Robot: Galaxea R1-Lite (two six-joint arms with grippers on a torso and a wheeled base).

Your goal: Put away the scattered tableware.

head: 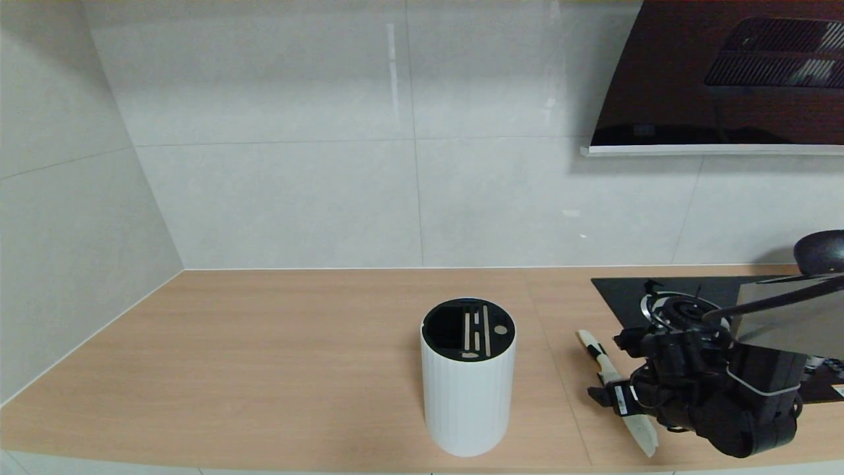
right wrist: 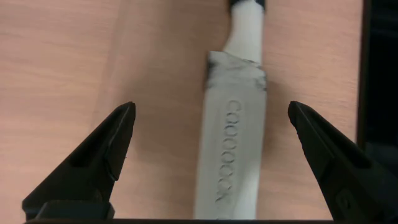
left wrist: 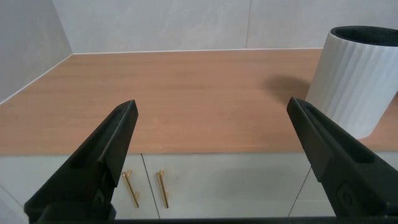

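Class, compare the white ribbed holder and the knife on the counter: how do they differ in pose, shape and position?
The holder stands upright; the knife lies flat. The holder is a broad ribbed cylinder with a black slotted top; the knife is long and thin. The holder stands mid-counter; the knife lies to its right, under the open right gripper. Both are mainly white and rest on the wooden counter.

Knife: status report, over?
Right gripper, fingers open, over knife. Left gripper open by counter edge. Holder upright, nothing between.
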